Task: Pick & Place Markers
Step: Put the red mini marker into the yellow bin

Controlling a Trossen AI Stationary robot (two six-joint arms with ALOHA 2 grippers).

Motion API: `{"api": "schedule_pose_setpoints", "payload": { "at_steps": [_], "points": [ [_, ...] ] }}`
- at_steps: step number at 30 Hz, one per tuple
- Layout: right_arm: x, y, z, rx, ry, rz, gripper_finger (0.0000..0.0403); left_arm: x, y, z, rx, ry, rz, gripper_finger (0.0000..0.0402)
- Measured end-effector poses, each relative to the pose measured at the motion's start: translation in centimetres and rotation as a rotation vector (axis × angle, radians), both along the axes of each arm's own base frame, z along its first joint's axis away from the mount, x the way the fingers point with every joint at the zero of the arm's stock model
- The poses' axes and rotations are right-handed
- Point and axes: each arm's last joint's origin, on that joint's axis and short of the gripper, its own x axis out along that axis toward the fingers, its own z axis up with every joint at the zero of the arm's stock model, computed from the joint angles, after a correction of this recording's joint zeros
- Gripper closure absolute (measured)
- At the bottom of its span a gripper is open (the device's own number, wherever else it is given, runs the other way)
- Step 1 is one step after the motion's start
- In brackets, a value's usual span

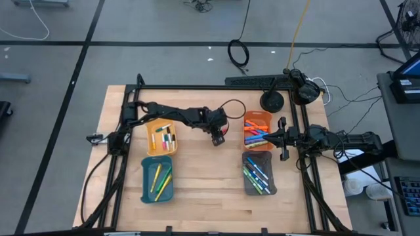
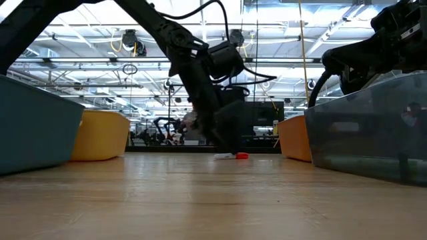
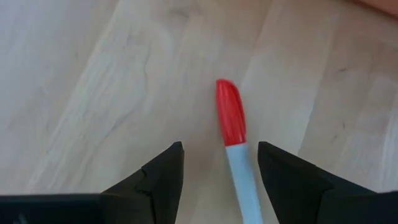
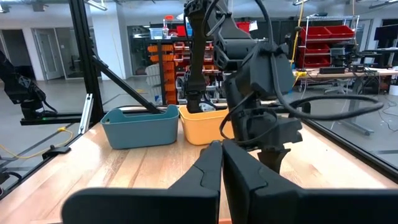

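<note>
A marker with a white body and a red cap lies flat on the wooden table, also seen in the low view as the marker. My left gripper is open and slants down over it near the table's middle. One finger stands on each side of the white body without touching it. My right gripper is shut and empty, held level over the right side. More markers lie in the trays.
A yellow tray and a teal tray stand at the left, both holding markers. An orange tray and a grey tray with several markers stand at the right. Bare wood lies between them.
</note>
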Motion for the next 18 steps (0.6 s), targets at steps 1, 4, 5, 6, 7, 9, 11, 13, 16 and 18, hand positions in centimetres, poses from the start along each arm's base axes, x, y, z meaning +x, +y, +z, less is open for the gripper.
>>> {"api": "schedule_pose_setpoints", "payload": {
  "at_steps": [1,4,5,6,7,9,11,13,16,18],
  "points": [
    [0.0,0.0,0.0,0.000,0.000,0.000,0.0399,-0.1,-0.1,-0.2,0.000,0.002,-0.002,0.0195],
    [0.0,0.0,0.0,0.000,0.000,0.000,0.0399,-0.3,-0.4,-0.9,0.001,-0.016,-0.010,0.0195],
    [0.0,0.0,0.0,0.000,0.001,0.000,0.0399,-0.3,-0.5,-1.1,0.003,-0.025,-0.013,0.0195],
    [0.0,0.0,0.0,0.000,0.000,0.000,0.0399,-0.3,-0.6,-1.2,-0.001,-0.040,-0.018,0.0195],
    [0.0,0.0,0.0,0.000,0.001,0.000,0.0399,-0.3,-0.6,-1.3,-0.006,-0.058,-0.025,0.0195],
    [0.0,0.0,0.0,0.000,0.001,0.000,0.0399,-0.4,-0.8,-1.6,-0.006,-0.076,-0.031,0.0195],
    [0.0,0.0,0.0,0.000,0.000,0.000,0.0399,-0.4,-0.9,-1.8,-0.005,-0.093,-0.035,0.0195],
    [0.0,0.0,0.0,0.000,0.001,0.000,0.0399,-0.4,-1.0,-1.8,-0.001,-0.097,-0.043,0.0195],
    [0.0,0.0,0.0,0.000,0.001,0.000,0.0399,-0.4,-1.0,-1.8,0.027,-0.090,-0.049,0.0195],
    [0.0,0.0,0.0,0.000,0.001,0.000,0.0399,-0.4,-1.0,-1.9,0.048,-0.080,-0.037,0.0196]
  ]
}}
